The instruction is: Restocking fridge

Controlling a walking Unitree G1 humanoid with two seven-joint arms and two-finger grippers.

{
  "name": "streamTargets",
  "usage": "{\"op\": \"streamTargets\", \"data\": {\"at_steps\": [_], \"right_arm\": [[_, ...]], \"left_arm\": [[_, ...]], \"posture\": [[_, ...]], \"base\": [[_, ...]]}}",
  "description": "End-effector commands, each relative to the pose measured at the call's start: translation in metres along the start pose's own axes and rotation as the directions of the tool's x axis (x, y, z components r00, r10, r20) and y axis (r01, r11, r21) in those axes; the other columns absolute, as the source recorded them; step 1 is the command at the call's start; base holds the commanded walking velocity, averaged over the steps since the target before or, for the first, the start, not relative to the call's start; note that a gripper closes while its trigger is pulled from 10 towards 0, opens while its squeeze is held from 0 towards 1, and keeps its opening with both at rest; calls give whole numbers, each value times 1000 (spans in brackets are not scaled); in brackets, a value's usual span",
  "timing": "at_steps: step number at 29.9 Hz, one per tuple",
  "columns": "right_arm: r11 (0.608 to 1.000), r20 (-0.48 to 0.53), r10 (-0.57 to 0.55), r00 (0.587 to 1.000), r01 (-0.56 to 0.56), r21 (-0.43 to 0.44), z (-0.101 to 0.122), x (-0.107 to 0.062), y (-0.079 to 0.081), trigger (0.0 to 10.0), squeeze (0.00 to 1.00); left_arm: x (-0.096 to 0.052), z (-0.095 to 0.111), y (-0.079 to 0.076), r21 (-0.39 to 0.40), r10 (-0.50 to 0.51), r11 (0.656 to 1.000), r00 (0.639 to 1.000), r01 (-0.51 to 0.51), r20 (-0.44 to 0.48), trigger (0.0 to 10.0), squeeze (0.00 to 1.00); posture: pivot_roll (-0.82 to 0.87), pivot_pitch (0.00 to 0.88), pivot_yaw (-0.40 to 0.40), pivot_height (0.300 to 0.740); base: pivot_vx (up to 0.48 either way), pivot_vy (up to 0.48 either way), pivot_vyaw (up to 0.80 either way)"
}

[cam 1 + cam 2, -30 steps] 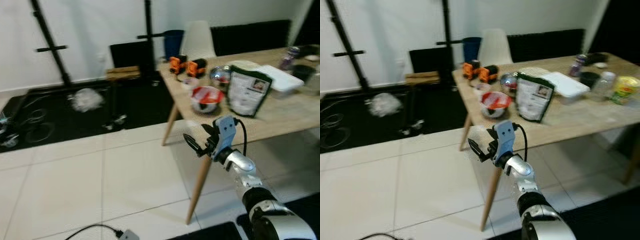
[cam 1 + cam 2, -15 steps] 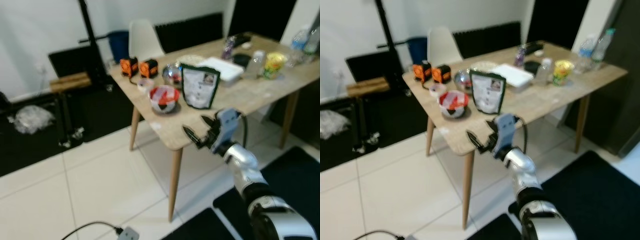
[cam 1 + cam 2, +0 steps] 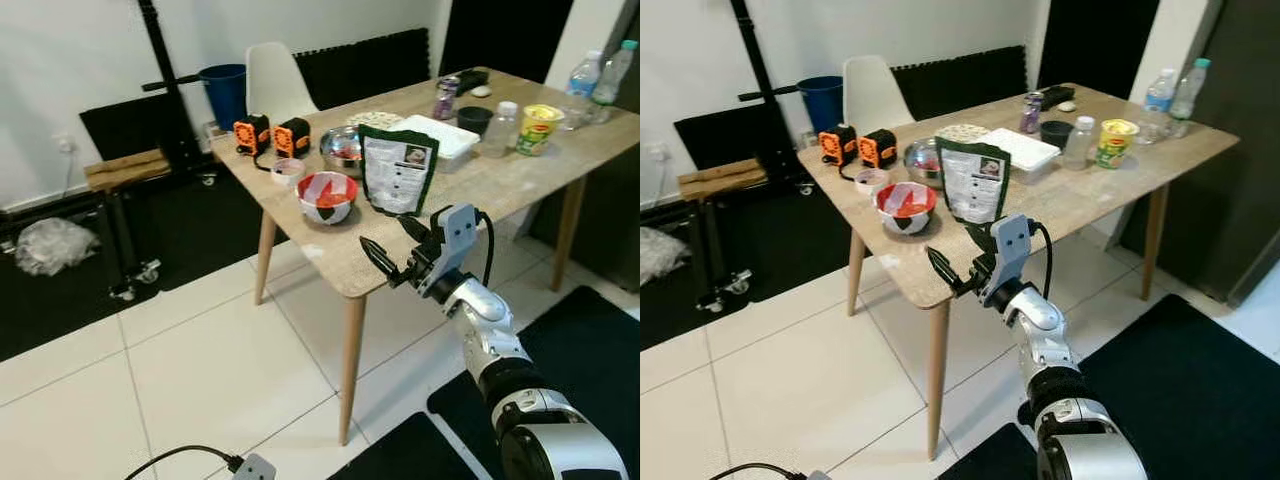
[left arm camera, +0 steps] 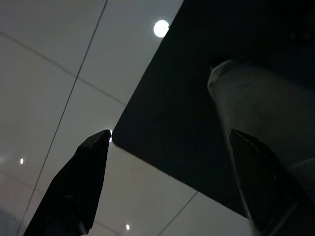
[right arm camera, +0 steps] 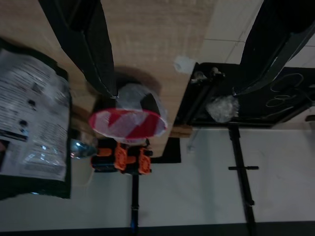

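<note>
White-tiled room, wooden table (image 3: pixel 520 180), dark green pouch (image 3: pixel 399 174) standing upright near its front edge, long axis vertical, printed face forward, red-and-white bowl (image 3: pixel 327 196) beside it toward the corner, right gripper (image 3: pixel 397 248) spread wide at the edge, left gripper (image 4: pixel 167 182) wide above the floor.

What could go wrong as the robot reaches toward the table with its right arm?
The open right gripper hangs over the table's near edge, close to the upright green pouch and the red and white bowl. Reaching on, a finger could tip the pouch over. The bowl sits near the edge, so a nudge might push it off.
</note>
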State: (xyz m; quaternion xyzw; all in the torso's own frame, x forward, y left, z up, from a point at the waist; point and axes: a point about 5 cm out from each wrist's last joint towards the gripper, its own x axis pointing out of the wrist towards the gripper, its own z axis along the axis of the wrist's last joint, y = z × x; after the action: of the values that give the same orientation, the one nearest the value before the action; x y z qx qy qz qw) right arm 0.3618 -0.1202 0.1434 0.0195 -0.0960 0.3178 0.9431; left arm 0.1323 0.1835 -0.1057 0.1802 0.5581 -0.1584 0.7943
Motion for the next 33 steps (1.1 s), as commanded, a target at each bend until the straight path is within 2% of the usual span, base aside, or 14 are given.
{"op": "streamTargets", "data": {"at_steps": [1,21,27,33], "right_arm": [[1000,9,9,1000,-9,7,1,1,2,10000,0],[999,26,43,999,-43,-9,6,3,6,10000,0],[999,19,51,999,-51,-19,6,2,7,10000,0],[998,10,47,999,-46,-40,8,1,5,10000,0]], "left_arm": [[0,-5,-3,-17,-5,1000,1000,4,-24,10000,0],[0,-2,-4,-26,-15,1000,1000,15,-16,10000,0],[0,-1,-4,-41,-23,999,1000,23,-1,10000,0],[0,-2,-5,-32,-24,999,1000,24,-9,10000,0]], "posture": [[-36,0,20,740],[-38,0,17,740],[-39,0,18,740],[-41,0,17,740]], "base": [[266,0,0],[288,0,0],[0,0,0],[0,-472,0]]}}
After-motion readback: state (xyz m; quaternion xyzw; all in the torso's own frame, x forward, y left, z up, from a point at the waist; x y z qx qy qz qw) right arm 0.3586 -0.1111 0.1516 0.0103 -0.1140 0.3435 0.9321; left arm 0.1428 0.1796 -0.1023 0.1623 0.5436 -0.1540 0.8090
